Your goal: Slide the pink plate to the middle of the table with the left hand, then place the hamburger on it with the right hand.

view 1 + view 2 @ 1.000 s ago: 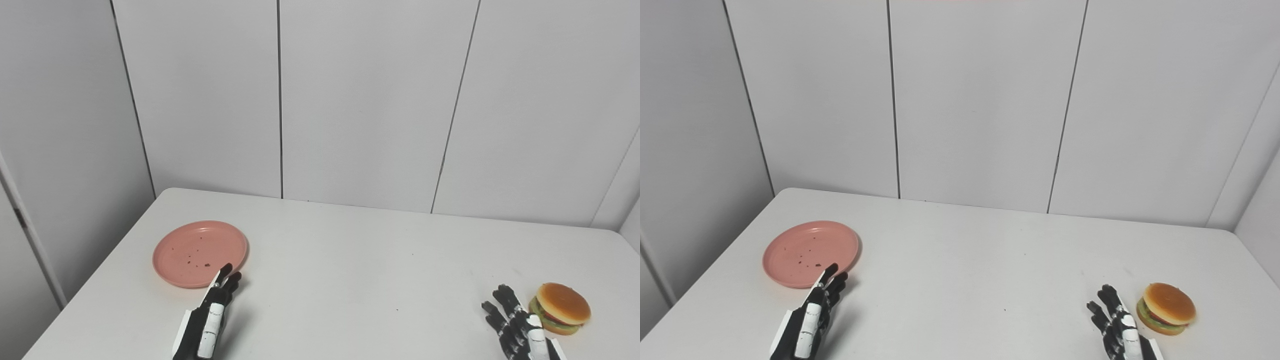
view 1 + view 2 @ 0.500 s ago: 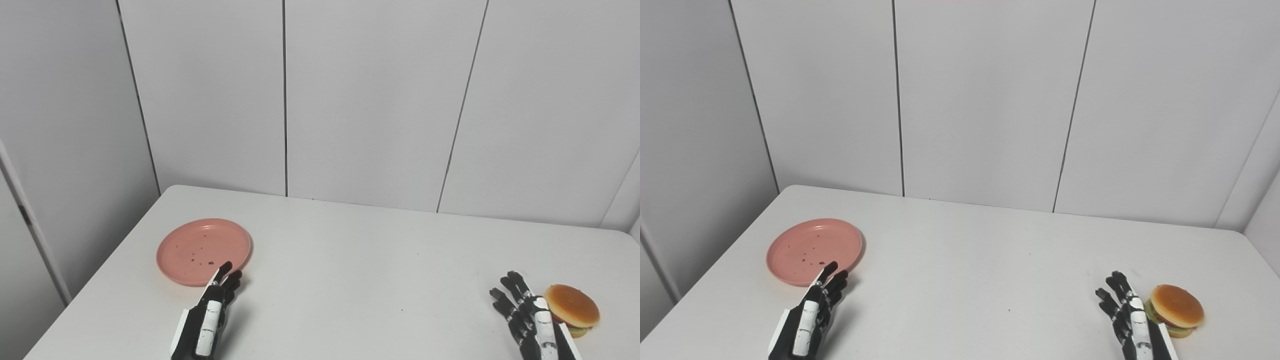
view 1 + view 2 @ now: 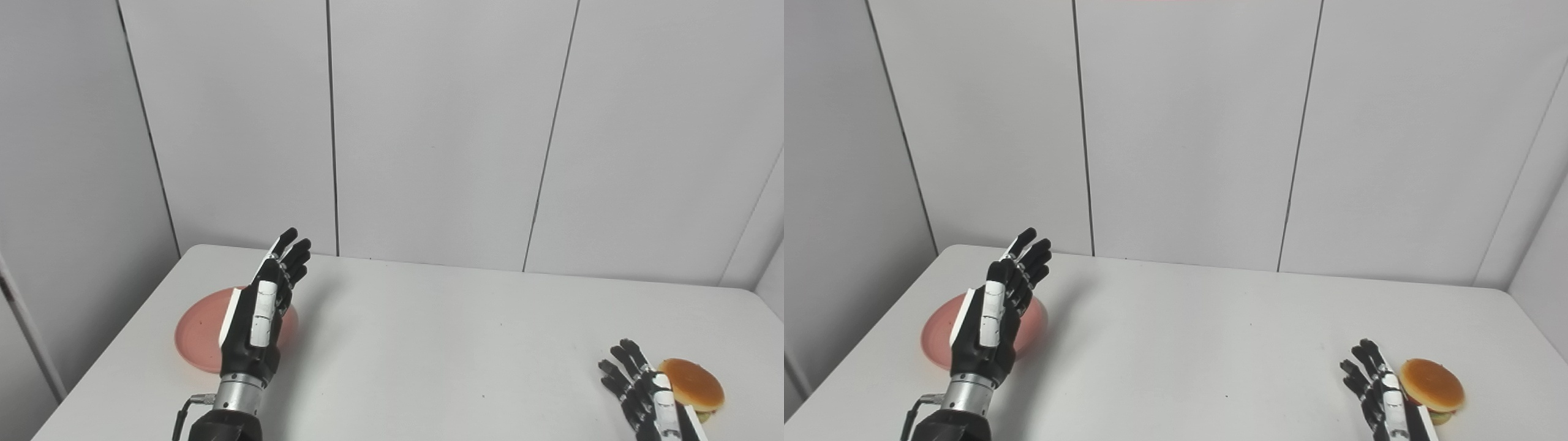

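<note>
Pink plate (image 3: pixel 196 327): on the white surface (image 3: pixel 429 343), at 9 o'clock, partly hidden behind the left robot hand (image 3: pixel 260 312), which is raised, fingers extended and apart, holding nothing. Hamburger (image 3: pixel 695 384): at 4 o'clock, just beside the right robot hand (image 3: pixel 643 401), fingers spread, empty.

The left robot hand (image 3: pixel 260 309) covers the middle of the pink plate (image 3: pixel 196 331), the right robot hand (image 3: pixel 643 398) hides the hamburger's (image 3: pixel 695 384) near-left side, and the bottom edge crops its wrist.
</note>
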You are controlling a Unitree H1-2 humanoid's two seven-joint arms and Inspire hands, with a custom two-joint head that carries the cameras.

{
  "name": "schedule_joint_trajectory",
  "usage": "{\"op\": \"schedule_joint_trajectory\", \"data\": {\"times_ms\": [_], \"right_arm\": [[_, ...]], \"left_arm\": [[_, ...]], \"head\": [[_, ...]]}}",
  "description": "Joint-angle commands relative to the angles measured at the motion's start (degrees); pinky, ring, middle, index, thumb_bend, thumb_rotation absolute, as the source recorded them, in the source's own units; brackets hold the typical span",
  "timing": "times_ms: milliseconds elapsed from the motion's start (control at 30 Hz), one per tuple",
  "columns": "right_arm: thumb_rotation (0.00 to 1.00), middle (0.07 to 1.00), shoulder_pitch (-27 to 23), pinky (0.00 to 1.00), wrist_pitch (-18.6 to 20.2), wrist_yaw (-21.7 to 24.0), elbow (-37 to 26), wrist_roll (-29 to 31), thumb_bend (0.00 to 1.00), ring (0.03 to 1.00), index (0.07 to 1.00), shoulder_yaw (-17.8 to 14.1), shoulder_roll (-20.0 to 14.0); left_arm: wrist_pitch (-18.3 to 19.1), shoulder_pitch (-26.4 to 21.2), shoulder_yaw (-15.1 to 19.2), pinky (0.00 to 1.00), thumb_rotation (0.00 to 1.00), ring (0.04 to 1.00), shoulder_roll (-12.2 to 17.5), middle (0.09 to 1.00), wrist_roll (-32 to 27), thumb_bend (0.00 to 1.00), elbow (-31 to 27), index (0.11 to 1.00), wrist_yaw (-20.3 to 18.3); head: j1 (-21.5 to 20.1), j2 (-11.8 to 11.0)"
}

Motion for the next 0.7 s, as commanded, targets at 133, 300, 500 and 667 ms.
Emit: {"op": "schedule_joint_trajectory", "data": {"times_ms": [133,300,500,667], "right_arm": [[1.00,0.914,4.73,0.89,-1.17,-0.23,2.15,-0.35,0.76,0.861,0.917,0.51,1.33],[1.00,0.916,4.76,0.89,-0.98,-0.16,1.94,-0.45,0.76,0.861,0.919,0.56,1.21],[1.00,0.913,4.92,0.89,-0.96,-0.13,1.85,-0.44,0.75,0.861,0.913,0.60,1.01],[1.00,0.914,5.06,0.89,-0.63,0.00,1.66,-0.23,0.74,0.864,0.917,0.61,0.96]], "left_arm": [[-0.65,-6.86,2.95,0.93,0.93,0.901,3.22,0.882,0.64,0.93,-0.73,0.893,1.46],[-4.70,-9.75,4.79,0.90,0.96,0.887,7.03,0.870,1.18,0.90,3.94,0.901,1.06],[-15.95,-12.60,7.33,0.87,0.93,0.879,11.96,0.843,2.68,0.99,16.65,0.844,1.28],[-20.04,-14.71,8.85,0.83,0.95,0.864,15.05,0.844,3.32,1.00,24.56,0.838,2.23]], "head": [[0.27,0.57],[0.26,0.79],[0.38,1.14],[0.26,1.40]]}}
